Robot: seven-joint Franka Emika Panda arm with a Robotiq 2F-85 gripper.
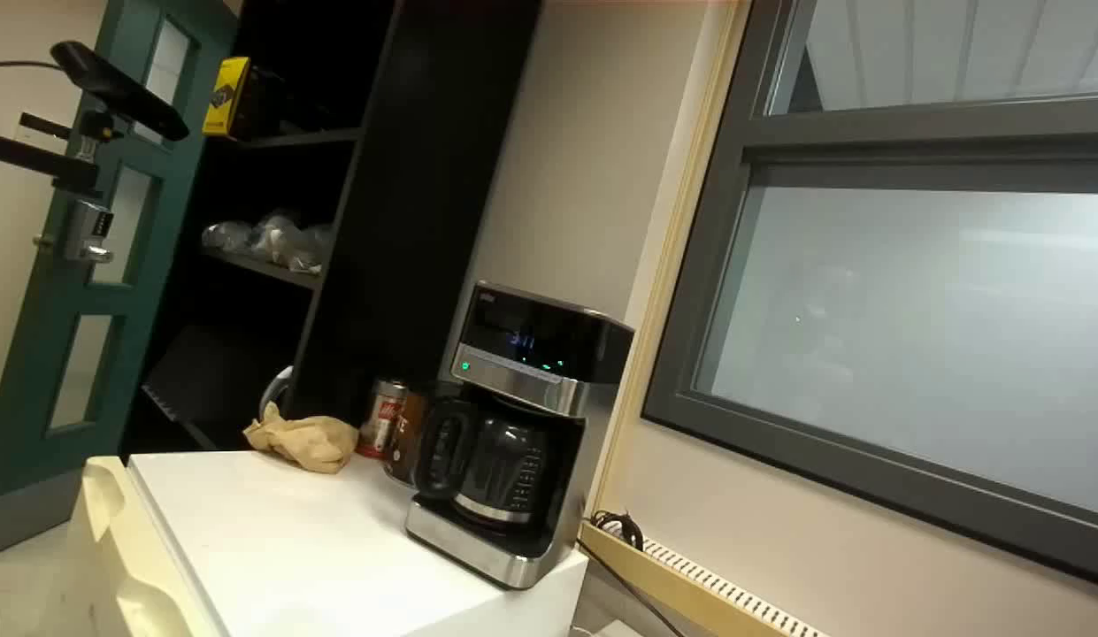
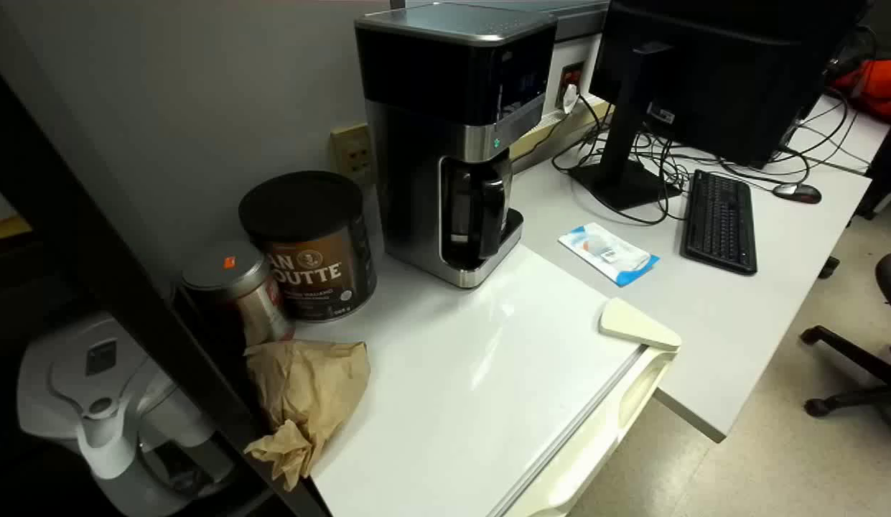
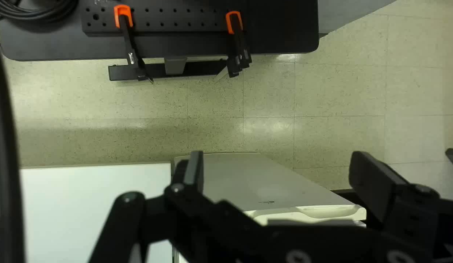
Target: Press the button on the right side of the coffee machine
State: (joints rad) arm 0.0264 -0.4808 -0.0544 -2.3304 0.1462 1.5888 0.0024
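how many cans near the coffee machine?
2. Large brown can beside the coffee machine; smaller silver-and-red can next to it, on the side away from the machine. Others could be hidden behind them.

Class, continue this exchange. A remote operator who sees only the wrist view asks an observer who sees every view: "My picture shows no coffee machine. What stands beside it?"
Observer: A lidded coffee canister stands beside the coffee machine.
Operator: All right. I see my tool with its jaws apart. Is the carafe in its place?
Observer: Yes, the carafe stands inside the machine in both exterior views.
Operator: Is the machine switched on?
Observer: It seems so: a green light glows at the left end of its control band, seen from the front.
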